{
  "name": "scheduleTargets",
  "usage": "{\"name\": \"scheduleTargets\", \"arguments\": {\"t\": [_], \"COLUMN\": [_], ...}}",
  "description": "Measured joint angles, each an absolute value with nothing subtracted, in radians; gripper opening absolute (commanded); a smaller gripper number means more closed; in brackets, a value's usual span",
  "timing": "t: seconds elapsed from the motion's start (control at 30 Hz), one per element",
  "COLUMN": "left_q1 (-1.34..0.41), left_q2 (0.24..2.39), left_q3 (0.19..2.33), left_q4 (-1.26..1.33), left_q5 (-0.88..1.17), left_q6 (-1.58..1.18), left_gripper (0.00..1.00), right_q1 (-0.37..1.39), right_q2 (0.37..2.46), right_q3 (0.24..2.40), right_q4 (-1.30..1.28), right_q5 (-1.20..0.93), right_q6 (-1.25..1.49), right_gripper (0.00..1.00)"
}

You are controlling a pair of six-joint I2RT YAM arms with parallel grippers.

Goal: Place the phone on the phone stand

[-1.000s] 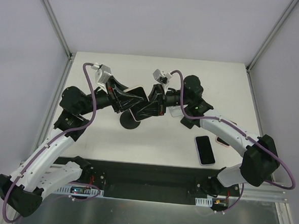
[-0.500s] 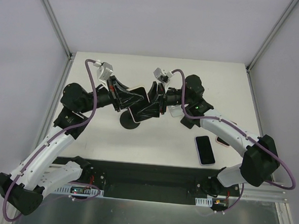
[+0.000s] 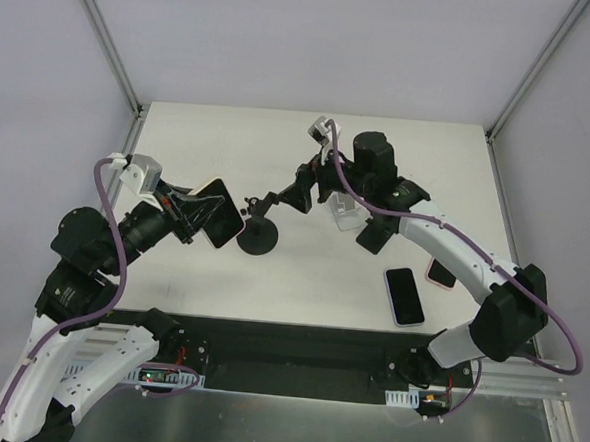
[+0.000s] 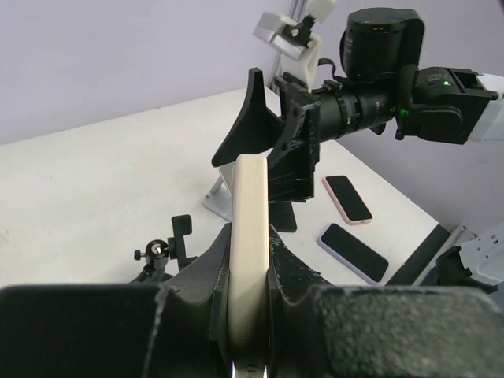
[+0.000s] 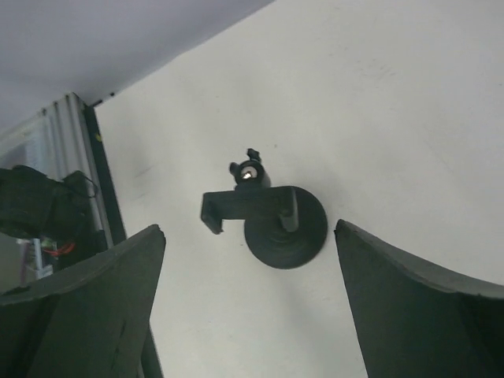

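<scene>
My left gripper (image 3: 203, 216) is shut on the phone (image 3: 223, 214), a cream-cased phone held on edge just left of the phone stand. In the left wrist view the phone (image 4: 250, 213) stands edge-on, clamped between both fingers. The black phone stand (image 3: 258, 235) has a round base and a clamp arm, and nothing is on it. It sits low and left of the phone in the left wrist view (image 4: 167, 250). My right gripper (image 3: 296, 192) hangs open just right of the stand. Between its spread fingers, the right wrist view shows the stand (image 5: 277, 220) below.
A lavender phone (image 3: 404, 295) lies on the table at the right, with a pink phone (image 3: 440, 275) beside it, partly under my right arm. A pale second stand (image 3: 345, 217) sits under the right arm. The table's near edge borders a black rail.
The right gripper has opened and let go of the phone, then drawn back to the right. The left arm has pulled left and toward the near edge, keeping the phone.
</scene>
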State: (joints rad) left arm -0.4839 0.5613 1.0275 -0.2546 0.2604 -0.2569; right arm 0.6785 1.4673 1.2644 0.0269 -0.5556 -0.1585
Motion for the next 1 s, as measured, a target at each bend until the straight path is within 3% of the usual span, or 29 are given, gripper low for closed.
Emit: {"name": "scheduleTargets", "arguments": {"t": [0.1, 0.2, 0.63, 1.0], "left_q1": [-0.484, -0.484, -0.485, -0.485], "left_q2": [0.545, 0.553, 0.560, 0.566], "left_q3": [1.045, 1.042, 1.010, 0.990], "left_q4": [-0.283, -0.319, -0.360, -0.365], "left_q5": [0.247, 0.233, 0.224, 0.235], "left_q6": [-0.231, -0.218, -0.191, -0.179], "left_gripper": [0.00, 0.00, 0.00, 0.00], "right_q1": [0.678, 0.678, 0.685, 0.691], "right_q2": [1.526, 1.588, 1.865, 1.946], "right_q3": [1.327, 1.377, 1.676, 1.769], "right_q4": [-0.047, -0.115, -0.395, -0.533], "right_q5": [-0.538, -0.545, -0.659, -0.697], "right_q6": [-0.230, -0.301, -0.546, -0.639], "right_gripper": [0.53, 0.47, 0.46, 0.40]}}
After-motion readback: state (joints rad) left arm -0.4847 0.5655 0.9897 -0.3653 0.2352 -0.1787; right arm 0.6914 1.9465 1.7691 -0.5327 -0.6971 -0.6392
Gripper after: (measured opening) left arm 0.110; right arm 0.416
